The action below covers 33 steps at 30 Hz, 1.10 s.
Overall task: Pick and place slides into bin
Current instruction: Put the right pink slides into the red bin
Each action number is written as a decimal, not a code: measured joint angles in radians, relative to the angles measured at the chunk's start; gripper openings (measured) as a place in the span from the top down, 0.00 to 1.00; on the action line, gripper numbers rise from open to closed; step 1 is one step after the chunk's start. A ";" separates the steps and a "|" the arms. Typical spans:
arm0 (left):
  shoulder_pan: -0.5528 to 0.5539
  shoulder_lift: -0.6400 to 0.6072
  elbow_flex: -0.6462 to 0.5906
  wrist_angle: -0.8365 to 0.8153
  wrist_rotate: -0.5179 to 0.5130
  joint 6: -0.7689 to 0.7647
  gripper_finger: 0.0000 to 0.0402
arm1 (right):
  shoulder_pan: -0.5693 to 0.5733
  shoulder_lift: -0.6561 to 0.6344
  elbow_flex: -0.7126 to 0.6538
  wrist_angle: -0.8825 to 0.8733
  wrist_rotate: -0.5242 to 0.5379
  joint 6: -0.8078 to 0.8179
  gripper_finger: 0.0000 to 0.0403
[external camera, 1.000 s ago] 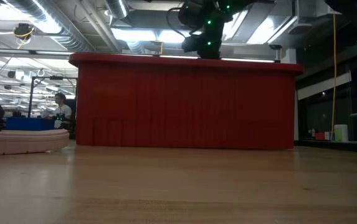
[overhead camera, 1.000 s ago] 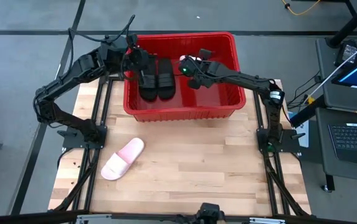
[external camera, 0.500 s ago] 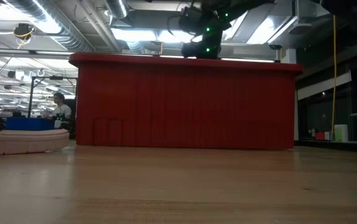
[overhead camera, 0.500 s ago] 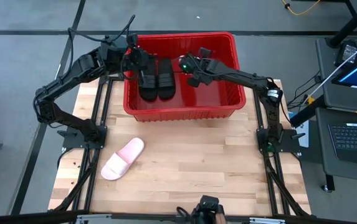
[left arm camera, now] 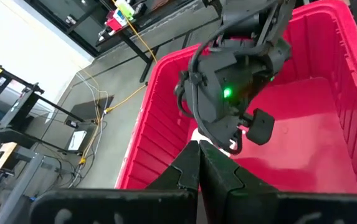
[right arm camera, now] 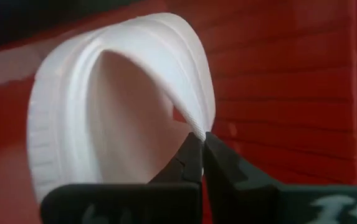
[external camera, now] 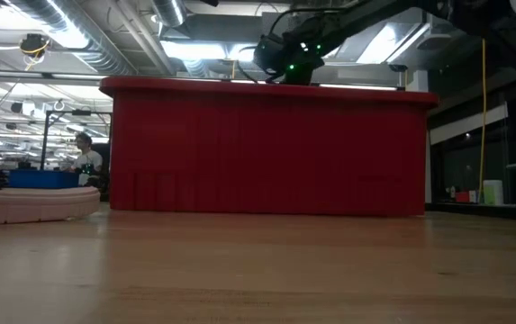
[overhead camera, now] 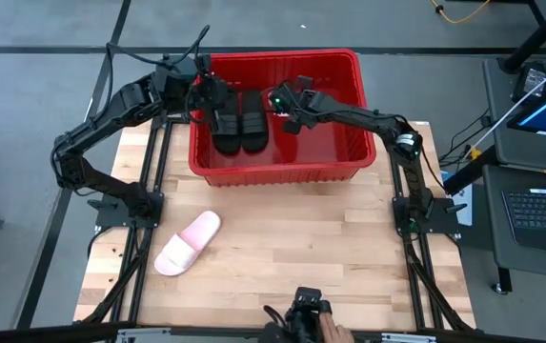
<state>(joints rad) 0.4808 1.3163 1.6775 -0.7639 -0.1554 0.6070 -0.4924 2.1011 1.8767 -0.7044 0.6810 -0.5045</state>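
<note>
Only the right wrist view is showing the right gripper (right arm camera: 202, 146) pinching a pale pink slide's strap (right arm camera: 184, 62) inside the bin (overhead camera: 353, 71); the left gripper (left arm camera: 199, 163) is sitting clamped empty there.

No text, label, brand, number or sign can be read in any of the views. The walls of the red bin (overhead camera: 277, 171) are plain, the pink slide (overhead camera: 188, 243) on the table carries no visible mark, and the screens and equipment in the room behind are too small or blurred to make out any writing.
</note>
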 joint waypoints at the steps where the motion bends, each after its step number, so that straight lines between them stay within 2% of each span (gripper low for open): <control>1: 0.000 0.000 0.000 -0.002 0.001 0.000 0.99 | 0.000 0.007 0.000 0.003 0.003 -0.001 0.99; 12: 0.000 0.000 -0.004 -0.024 0.001 -0.034 1.00 | -0.011 0.020 0.000 -0.005 0.048 -0.006 0.99; 19: 0.000 0.000 -0.049 -0.019 0.001 -0.036 1.00 | -0.012 0.020 0.000 -0.065 0.006 -0.002 0.99; 26: 0.000 0.000 -0.077 -0.008 0.002 -0.057 1.00 | -0.012 0.020 0.000 -0.112 -0.109 -0.002 0.99; 33: -0.003 0.000 -0.086 0.002 0.002 -0.080 1.00 | -0.012 0.020 0.000 -0.119 -0.126 0.014 0.99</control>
<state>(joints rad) 0.4782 1.3163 1.5913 -0.7616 -0.1535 0.5265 -0.5041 2.1208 1.8771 -0.8230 0.5551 -0.4904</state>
